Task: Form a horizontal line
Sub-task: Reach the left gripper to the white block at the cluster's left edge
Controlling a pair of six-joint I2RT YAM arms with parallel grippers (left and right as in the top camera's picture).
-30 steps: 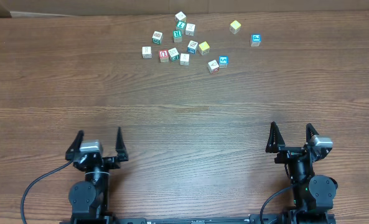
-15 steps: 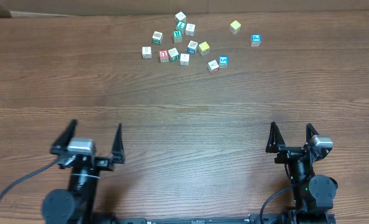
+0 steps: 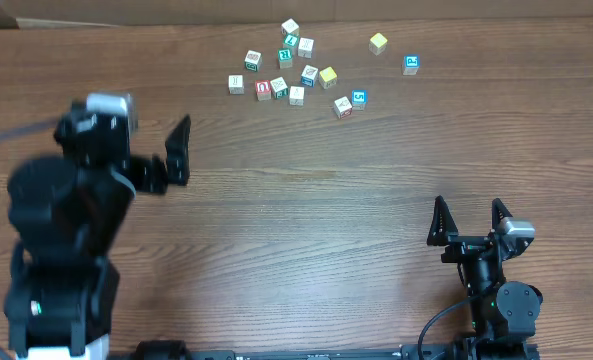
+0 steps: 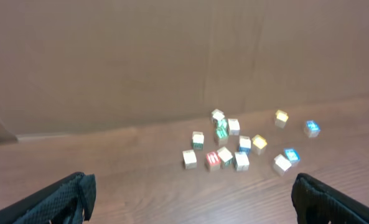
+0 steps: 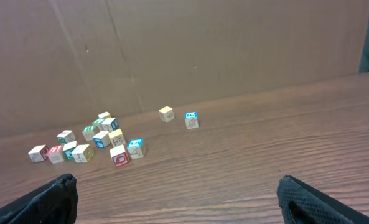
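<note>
Several small letter cubes lie scattered at the far middle of the table. On the cluster's left edge sit a cream-white cube, a red-marked cube and a white cube with green marking, in a loose row. A yellow cube lies to their right. My left gripper is raised above the table's left side, open and empty, well short of the cubes; one of its fingers shows from overhead. My right gripper stands open and empty at the near right.
A second yellow cube and a blue-topped cube lie apart at the far right. Another red-marked cube and a blue one sit nearest the front. A brown cardboard wall stands behind the table.
My left arm has lifted from its near-left rest and swung forward toward the cubes, still open. The right arm and the cubes have not moved.
</note>
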